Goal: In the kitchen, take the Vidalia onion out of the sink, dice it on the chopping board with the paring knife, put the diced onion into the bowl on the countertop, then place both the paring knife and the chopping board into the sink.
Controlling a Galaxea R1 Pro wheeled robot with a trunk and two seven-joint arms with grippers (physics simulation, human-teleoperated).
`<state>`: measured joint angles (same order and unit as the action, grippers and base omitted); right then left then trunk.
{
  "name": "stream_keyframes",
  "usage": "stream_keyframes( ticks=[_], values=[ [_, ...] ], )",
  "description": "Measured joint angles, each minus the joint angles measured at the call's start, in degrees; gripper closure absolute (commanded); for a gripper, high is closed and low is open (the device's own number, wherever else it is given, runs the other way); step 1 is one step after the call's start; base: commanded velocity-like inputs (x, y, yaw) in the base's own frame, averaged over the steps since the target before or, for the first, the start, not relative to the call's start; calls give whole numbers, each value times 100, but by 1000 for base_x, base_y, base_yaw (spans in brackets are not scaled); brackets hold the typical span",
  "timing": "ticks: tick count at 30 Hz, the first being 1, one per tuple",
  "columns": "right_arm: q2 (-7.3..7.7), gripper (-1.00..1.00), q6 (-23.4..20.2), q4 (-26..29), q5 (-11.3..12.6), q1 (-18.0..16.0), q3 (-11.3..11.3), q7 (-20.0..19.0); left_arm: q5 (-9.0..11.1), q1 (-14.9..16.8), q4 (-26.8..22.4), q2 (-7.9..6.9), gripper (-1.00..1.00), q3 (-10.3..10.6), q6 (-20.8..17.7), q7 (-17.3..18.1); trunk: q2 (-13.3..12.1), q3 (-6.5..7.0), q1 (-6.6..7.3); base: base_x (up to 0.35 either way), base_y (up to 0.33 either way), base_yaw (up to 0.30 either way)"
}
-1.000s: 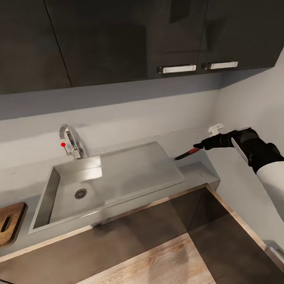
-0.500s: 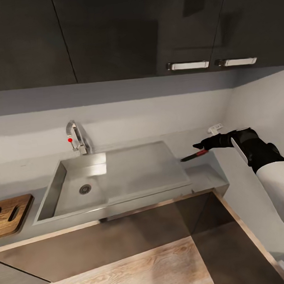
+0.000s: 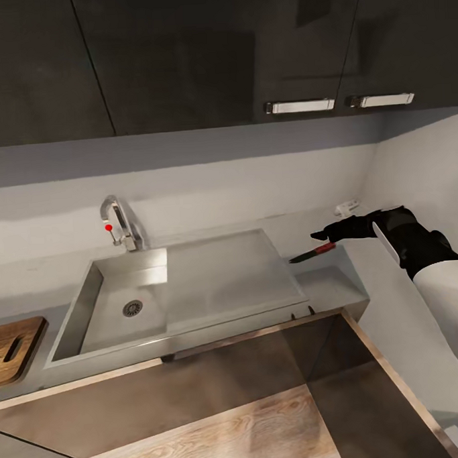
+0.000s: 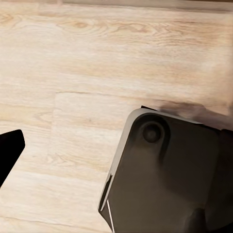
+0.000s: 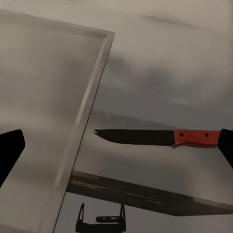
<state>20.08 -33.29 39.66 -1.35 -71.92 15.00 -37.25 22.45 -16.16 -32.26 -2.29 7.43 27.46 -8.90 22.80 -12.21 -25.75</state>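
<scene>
My right gripper (image 3: pixel 327 239) is open over the paring knife (image 3: pixel 312 252), which lies on the countertop just right of the sink (image 3: pixel 225 276). In the right wrist view the knife (image 5: pixel 160 137) lies level, with its dark blade toward the sink's rim (image 5: pixel 90 116) and its red handle against one finger (image 5: pixel 227 145). The basin with its drain (image 3: pixel 132 308) holds nothing. A corner of the chopping board (image 3: pixel 13 348) shows at the far left on the counter. The left gripper's black finger (image 4: pixel 7 155) hangs over the wooden floor, holding nothing. Onion and bowl are out of view.
The chrome tap (image 3: pixel 119 228) stands behind the basin. Dark upper cabinets (image 3: pixel 180 57) hang overhead. The right wall with a small white fitting (image 3: pixel 347 207) is close beside my right arm. The robot's dark grey base (image 4: pixel 170 174) sits on the wooden floor (image 4: pixel 73 73).
The head view has swung a little left, then stayed almost still. My right gripper and the knife have kept their place just right of the sink's drainboard.
</scene>
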Motion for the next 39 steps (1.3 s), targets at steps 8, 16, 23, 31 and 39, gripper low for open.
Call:
stream_keyframes(
  ticks=[8,16,23,31,39],
  values=[
    [0,-100,1,0,0,0,0,6,4,0,2,0,-100,0,-2,0,1,0,3,210,-11,0],
    [0,-100,0,0,0,0,-1,0,7,1,4,0,-100,0,0,1,1,0,3,301,-121,0],
    [3,-100,1,0,0,0,-1,-1,8,0,92,43,-100,18,5,0,0,0,1,198,-148,0],
    [8,-100,1,-7,-8,7,-4,2,6,0,826,262,-100,28,1066,6,0,0,0,23,-21,0],
    [8,-100,0,-197,-16,8,-5,6,11,1,977,277,-100,26,1284,7,0,0,2,125,-44,0]
  ],
)
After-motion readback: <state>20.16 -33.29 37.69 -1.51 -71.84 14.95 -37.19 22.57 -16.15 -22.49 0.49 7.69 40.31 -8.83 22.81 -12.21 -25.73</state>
